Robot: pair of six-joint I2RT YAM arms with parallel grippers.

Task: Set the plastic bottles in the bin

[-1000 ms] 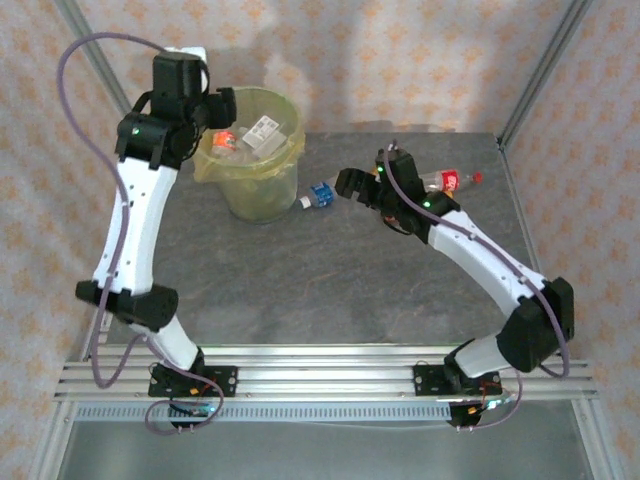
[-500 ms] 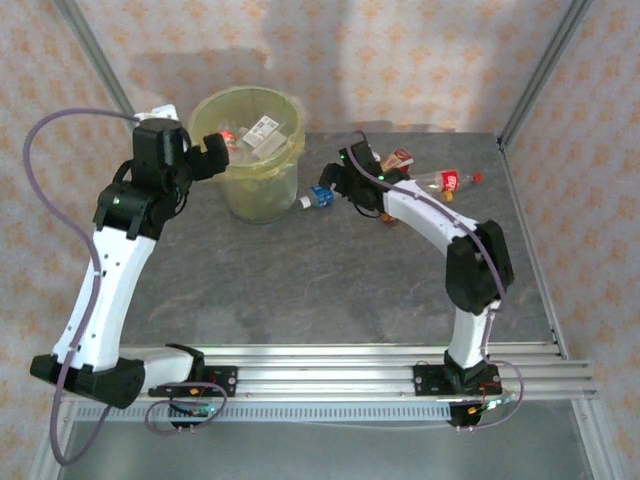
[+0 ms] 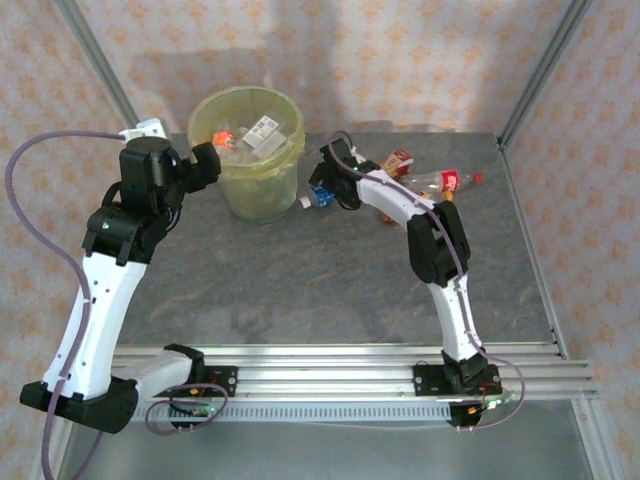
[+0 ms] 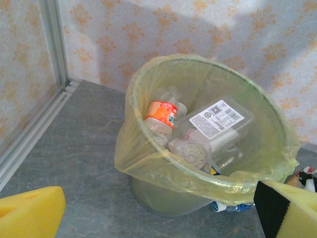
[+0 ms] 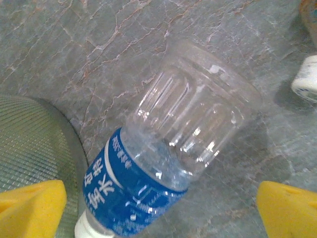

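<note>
The bin (image 3: 291,150), lined with a yellow-green bag, stands at the back left with several plastic bottles inside, one orange-labelled (image 3: 224,139). From the left wrist view I look into the bin (image 4: 148,154) at the orange-labelled bottle (image 4: 161,114). My left gripper (image 3: 208,162) hangs open just left of the rim, its jaws (image 4: 158,218) empty. A clear blue-labelled bottle (image 3: 317,196) lies on the table against the bin's right side. My right gripper (image 3: 326,184) is open right over that bottle (image 5: 163,163), one pad either side, not touching. A red-labelled bottle (image 3: 446,181) lies further right.
A brown-and-red box (image 3: 398,159) lies behind my right arm. A white cap (image 5: 306,79) shows at the right wrist view's edge. Metal frame posts stand at both back corners, and the patterned wall is close behind the bin. The table's (image 3: 300,280) front half is bare stone.
My left arm has drawn back from over the bin to its left side, jaws opened. My right arm has stretched left and forward until its gripper is over the blue-labelled bottle.
</note>
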